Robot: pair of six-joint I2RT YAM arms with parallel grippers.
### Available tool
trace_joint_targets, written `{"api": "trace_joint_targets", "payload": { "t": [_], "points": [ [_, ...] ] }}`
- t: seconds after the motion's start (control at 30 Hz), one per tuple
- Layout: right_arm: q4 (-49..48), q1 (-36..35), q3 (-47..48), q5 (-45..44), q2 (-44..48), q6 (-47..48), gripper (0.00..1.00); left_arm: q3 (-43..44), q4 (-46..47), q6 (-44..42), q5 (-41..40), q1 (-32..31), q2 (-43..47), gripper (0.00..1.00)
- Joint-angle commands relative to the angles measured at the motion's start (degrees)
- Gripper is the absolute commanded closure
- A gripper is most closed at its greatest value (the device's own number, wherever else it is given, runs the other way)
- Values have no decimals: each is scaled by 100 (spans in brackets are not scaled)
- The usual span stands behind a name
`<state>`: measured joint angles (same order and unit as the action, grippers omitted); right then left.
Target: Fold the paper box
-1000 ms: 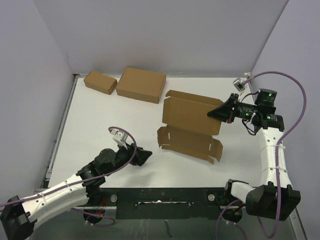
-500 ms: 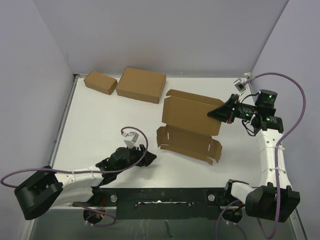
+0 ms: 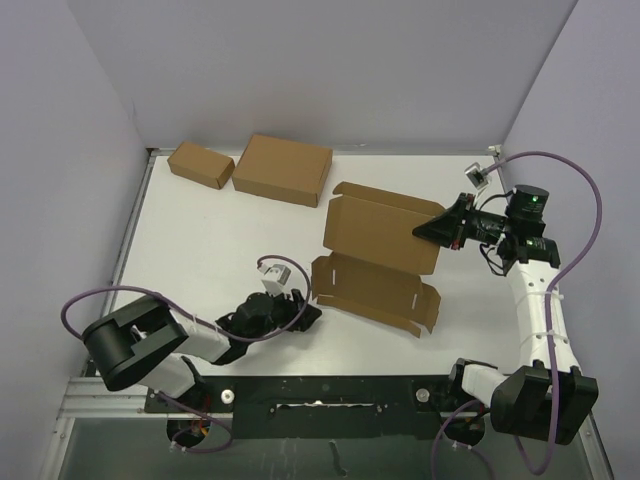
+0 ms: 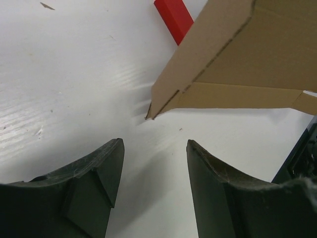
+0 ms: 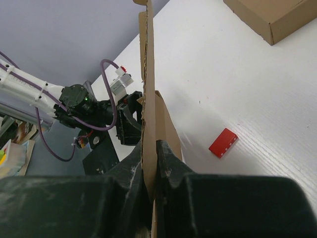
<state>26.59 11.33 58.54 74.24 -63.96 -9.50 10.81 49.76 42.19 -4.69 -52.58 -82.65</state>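
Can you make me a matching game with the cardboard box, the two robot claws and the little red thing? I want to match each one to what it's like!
Things:
1. paper box
2. left gripper
3. right gripper
4. red block

What it's like:
a. open, holding nothing
b. red, lying flat
c. brown, not folded shut
d. clamped on a cardboard edge

Pairs: 1-c, 2-a, 3-d, 4-b

A: Top view: fixed above and behind the arm bases, looking down over the whole desk [image 3: 200, 230].

B: Left wrist view: low and close, facing the paper box [image 4: 237, 64] at its near corner. Right wrist view — hard against the same box, facing the left arm [image 5: 74, 104]. Both wrist views share the red block [image 4: 172, 19].
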Motion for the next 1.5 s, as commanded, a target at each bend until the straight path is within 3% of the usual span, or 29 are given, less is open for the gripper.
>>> {"api": "trace_joint_targets", "payload": {
  "t": [0.0, 0.43, 0.73, 0.9, 1.47],
  "points": [
    [-302, 53, -90, -67, 121, -106, 100, 324, 1038, -184, -160, -88, -364, 48],
    [-333, 68, -188, -240, 81, -109, 100, 524, 1507, -246, -828, -302, -1184, 52],
    [-400, 76, -294, -361, 73, -105, 100, 567, 2132, -192, -759, -359, -1847, 53],
    [-384, 87, -291, -407, 60, -73, 100, 699, 2130, -194, -779, -475, -2029, 67],
    [-251, 101, -253, -616, 2, 118, 100, 607, 680, 101, -967, -631, -1096, 76]
  ]
}}
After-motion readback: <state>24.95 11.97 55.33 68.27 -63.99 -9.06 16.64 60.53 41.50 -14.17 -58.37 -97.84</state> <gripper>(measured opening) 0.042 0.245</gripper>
